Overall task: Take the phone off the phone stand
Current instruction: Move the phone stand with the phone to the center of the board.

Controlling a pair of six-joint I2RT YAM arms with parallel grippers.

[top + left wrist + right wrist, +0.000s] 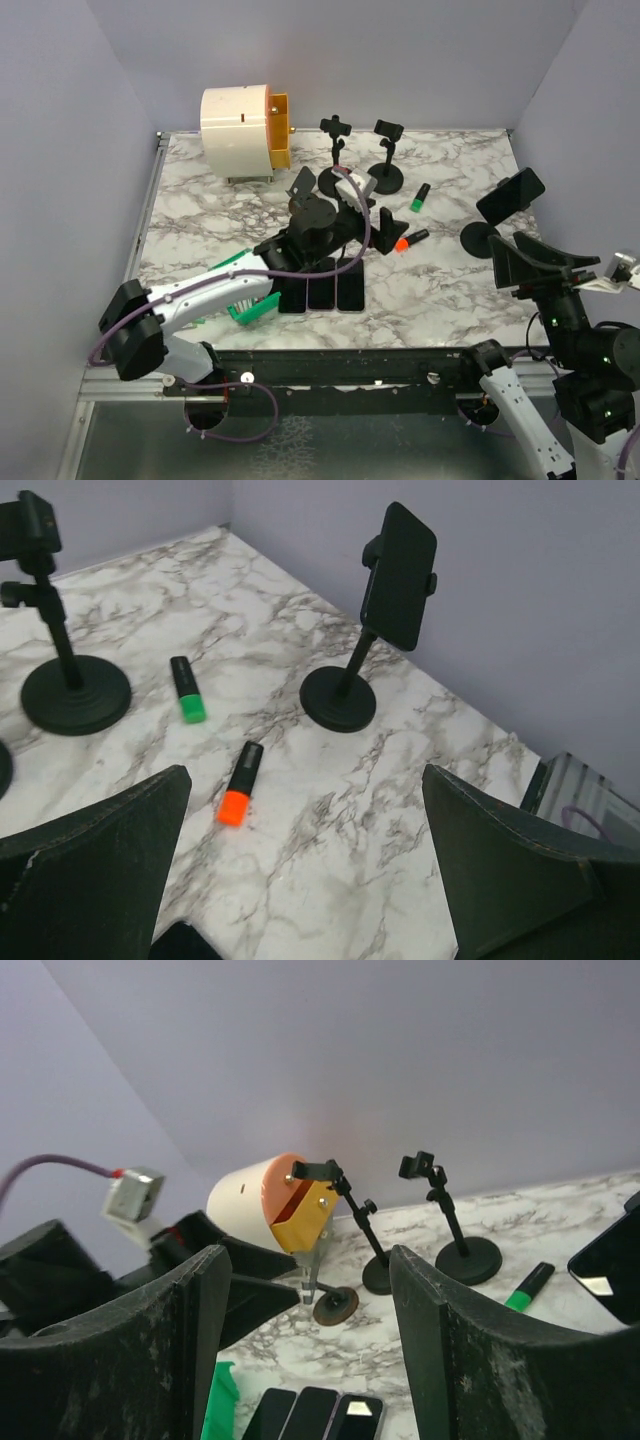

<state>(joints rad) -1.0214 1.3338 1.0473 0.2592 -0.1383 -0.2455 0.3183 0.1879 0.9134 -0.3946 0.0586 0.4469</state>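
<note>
On the right side of the marble table, the phone is clamped, tilted, atop the phone stand. Near it, the right gripper is spread apart, with nothing grasped. The left gripper is opened wide and empty above mid-table, where an orange marker and a green marker are laid.

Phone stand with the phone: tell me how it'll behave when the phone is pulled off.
Probably top-heavy: the phone sits high on a thin stem over a small round base, so a sideways pull may tip it. The base rests on the smooth marble table, so it could also slide.
</note>
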